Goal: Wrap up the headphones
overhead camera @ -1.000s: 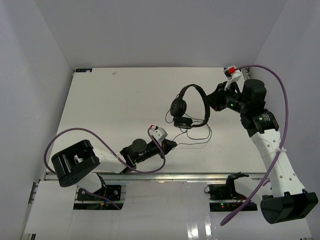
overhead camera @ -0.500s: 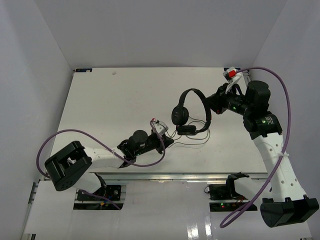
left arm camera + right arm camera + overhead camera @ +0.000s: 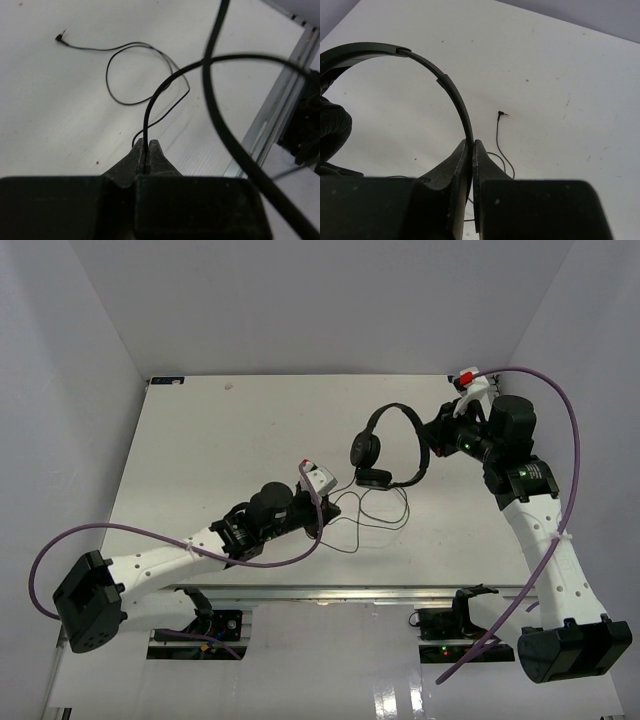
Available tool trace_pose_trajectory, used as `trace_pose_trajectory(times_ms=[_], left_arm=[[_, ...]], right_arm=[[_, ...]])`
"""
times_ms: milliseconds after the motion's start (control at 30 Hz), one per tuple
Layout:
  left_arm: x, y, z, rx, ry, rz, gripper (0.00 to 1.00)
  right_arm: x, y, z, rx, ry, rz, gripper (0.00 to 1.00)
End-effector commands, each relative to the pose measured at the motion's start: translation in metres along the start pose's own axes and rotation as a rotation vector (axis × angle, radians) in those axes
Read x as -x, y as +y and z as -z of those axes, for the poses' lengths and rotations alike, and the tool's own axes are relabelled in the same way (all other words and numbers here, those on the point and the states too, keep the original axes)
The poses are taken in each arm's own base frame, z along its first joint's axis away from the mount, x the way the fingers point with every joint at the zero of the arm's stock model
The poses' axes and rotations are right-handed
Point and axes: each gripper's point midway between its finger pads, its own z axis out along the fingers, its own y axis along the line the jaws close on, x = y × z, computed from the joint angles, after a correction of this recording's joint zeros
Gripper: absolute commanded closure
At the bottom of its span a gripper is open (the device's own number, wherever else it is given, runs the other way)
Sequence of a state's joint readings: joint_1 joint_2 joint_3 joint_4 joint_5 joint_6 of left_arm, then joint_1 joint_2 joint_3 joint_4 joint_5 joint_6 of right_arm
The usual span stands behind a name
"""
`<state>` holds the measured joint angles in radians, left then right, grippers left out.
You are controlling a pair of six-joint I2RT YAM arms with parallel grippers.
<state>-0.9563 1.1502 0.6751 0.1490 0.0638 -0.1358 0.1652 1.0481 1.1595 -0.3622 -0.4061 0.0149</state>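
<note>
Black on-ear headphones [image 3: 363,448], upper right of centre in the top view, over white bench [image 3: 200,440].
Headband [image 3: 451,87] clenched in right gripper [image 3: 471,146]. Thin black cord [image 3: 148,107] pinched in clenched left gripper [image 3: 146,146] at frame centre. Slack looped on bench, with jack plug [image 3: 60,36] lying at upper left of left wrist view. Contact of lower earcup with bench: cannot tell.

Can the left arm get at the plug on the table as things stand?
Probably not yet: the left gripper is shut on the cord and would have to let go first. The plug lies bare, nothing on it.
</note>
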Motion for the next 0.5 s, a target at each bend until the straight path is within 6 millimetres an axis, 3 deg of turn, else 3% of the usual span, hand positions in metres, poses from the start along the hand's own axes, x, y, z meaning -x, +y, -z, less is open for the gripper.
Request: trace_pose_trajectory(times_ms=[0,100,200,300,467], left_arm=[[-0.022,0.031,0.023,0.152,0.189,-0.087,1.00],[-0.026,0.042,0.032,0.220,0.250,-0.108,1.00],[-0.012,0.056,0.045,0.309,0.265,-0.137,1.00],[-0.004,0.071,0.059,0.404,0.313,-0.165,1.00],[-0.007,0.096,0.084,0.556,0.425,-0.210,1.00]], right_arm=[[0.071,-0.025,0.019,-0.159,-0.206,0.079,0.92],[0.085,-0.035,0.027,-0.221,-0.254,0.090,0.92],[0.094,-0.041,0.040,-0.280,-0.313,0.099,0.92],[0.100,-0.040,0.050,-0.309,-0.359,0.106,0.92],[0.122,-0.033,0.071,-0.325,-0.426,0.135,0.92]])
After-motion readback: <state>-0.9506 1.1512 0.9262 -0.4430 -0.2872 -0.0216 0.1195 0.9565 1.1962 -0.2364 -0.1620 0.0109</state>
